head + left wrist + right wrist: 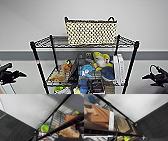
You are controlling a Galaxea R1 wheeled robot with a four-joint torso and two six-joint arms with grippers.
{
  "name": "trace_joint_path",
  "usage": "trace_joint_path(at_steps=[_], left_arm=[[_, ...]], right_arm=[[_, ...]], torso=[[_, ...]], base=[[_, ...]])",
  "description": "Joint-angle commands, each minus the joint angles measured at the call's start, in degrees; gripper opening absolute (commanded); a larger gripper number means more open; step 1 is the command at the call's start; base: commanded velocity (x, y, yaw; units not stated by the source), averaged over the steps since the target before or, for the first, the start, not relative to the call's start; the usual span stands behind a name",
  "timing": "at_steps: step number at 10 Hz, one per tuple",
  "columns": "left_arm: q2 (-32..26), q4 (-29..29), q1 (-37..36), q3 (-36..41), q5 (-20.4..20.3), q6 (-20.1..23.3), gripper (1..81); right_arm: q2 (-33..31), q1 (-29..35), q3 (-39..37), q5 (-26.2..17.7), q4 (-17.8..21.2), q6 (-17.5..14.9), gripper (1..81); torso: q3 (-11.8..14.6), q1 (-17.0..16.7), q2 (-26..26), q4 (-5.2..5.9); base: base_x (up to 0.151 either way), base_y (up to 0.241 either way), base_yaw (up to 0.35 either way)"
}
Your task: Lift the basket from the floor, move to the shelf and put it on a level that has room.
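Sitting up between my two pincers, the basket (91, 32) rests on the shelf's (130, 65) top level (47, 41). Left pincer (15, 74) and right pincer (151, 77) hang low at either side, touching nothing; I cannot tell how wide either is.

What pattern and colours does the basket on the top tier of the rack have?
The basket has a beige-and-dark woven check with a dark rim, best seen in the head view.

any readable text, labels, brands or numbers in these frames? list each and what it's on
None can be read.
White boxes on the shelf's middle tier: spines show no legible print.
White strip on the brown box: blurred, nothing legible.
Blue toy: pale marks, too blurred to read.
Basket on the top level: woven pattern, no lettering visible.
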Motion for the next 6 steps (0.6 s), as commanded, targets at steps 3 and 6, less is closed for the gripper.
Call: trace_joint_path(at_steps=[3, 6], left_arm=[[7.87, 6.94, 19.11, -1.41, -13.8, 0.74, 81.1], [12.69, 8.43, 27.72, -4.56, -17.67, 0.74, 81.1]], right_arm=[[7.87, -12.27, -3.26, 7.93, -0.12, -6.13, 81.1], [11.03, -20.35, -4.92, 12.5, -0.21, -7.36, 81.1]], torso=[[0.0, 0.0, 0.0, 0.0], [0.0, 0.0, 0.0, 0.0]], base=[[0.0, 0.0, 0.0], [0.0, 0.0, 0.0]])
